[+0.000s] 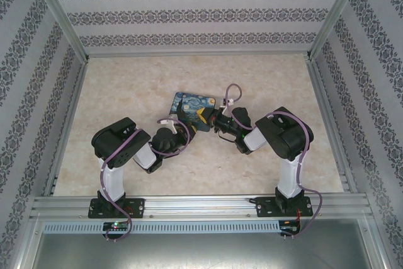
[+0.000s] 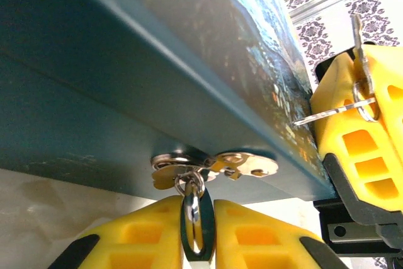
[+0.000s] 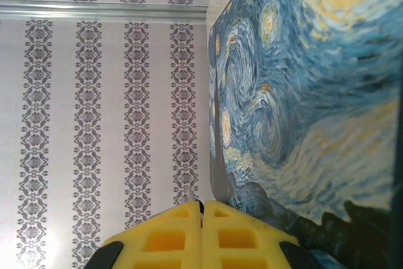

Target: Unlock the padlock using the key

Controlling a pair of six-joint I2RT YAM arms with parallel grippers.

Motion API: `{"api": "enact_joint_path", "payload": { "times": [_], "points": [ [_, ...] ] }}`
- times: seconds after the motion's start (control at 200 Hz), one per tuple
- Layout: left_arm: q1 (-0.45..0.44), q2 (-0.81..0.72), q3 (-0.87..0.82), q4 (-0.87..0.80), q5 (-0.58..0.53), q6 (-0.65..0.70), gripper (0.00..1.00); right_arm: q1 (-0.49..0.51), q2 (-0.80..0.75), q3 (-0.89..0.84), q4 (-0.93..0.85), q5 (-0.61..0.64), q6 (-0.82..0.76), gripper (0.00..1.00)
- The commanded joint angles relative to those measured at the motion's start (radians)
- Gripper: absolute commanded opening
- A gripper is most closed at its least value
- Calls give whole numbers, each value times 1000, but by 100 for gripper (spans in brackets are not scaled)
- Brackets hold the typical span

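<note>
The padlock point(image 2: 196, 239) is between the fingers of the closing left claw point(image 2: 199, 208), its shackle point(image 2: 189, 188) seemingly still locked through the hasp point(image 2: 245, 163) of the tin box point(image 2: 126, 61) just above, while the key point(image 2: 357, 33) is gripped in the closed right claw point(image 3: 201, 206), apart to the left claw's right, so insertion and turning are judged still to be done.

Left arm point(image 1: 115, 179): white lower link, black joint housings, purple cable point(image 1: 108, 155) looped along links. Right arm point(image 1: 289, 177): same build, white link, black housings, purple cable. Bases point(image 1: 116, 207): black plates, one per arm. Left pincer point(image 2: 198, 212): yellow fingers, rectangular moulded recesses, black trim at outer shoulders. Right pincer point(image 3: 201, 209): yellow fingers, same recesses; black mount point(image 2: 362, 222) with small screw point(image 2: 340, 230).
</note>
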Motion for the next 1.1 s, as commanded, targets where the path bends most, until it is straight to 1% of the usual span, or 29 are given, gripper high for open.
{"api": "enact_joint_path", "payload": {
  "times": [0.0,0.1,0.19,0.425,0.6,0.754,0.914,0.989,1.009,1.099],
  "points": [
    [-12,5,-1,30,12,-2,13,-9,24,2,-85,6,2,0],
    [-12,-2,-2,20,11,-8,7,-22,-15,20,-107,-2,4,0],
    [-12,-16,-3,1,3,-18,0,-36,-75,37,-160,-17,-16,0],
    [-12,-72,4,-97,-15,-41,0,-52,-272,10,-326,-58,-126,0],
    [-12,-117,3,-163,-21,-54,0,-53,-417,-84,-449,-62,-219,0],
    [-12,-174,11,-242,-12,-78,0,-47,-506,-177,-486,-68,-235,0],
    [-10,-250,34,-359,17,-86,0,6,-569,-240,-534,-60,-262,0],
    [-10,-289,50,-436,24,-88,0,43,-593,-257,-551,-25,-270,0],
    [-10,-299,54,-452,26,-88,0,53,-597,-287,-551,-13,-271,0],
    [-10,-333,62,-499,34,-96,0,83,-602,-315,-554,33,-268,0]
  ]
}}
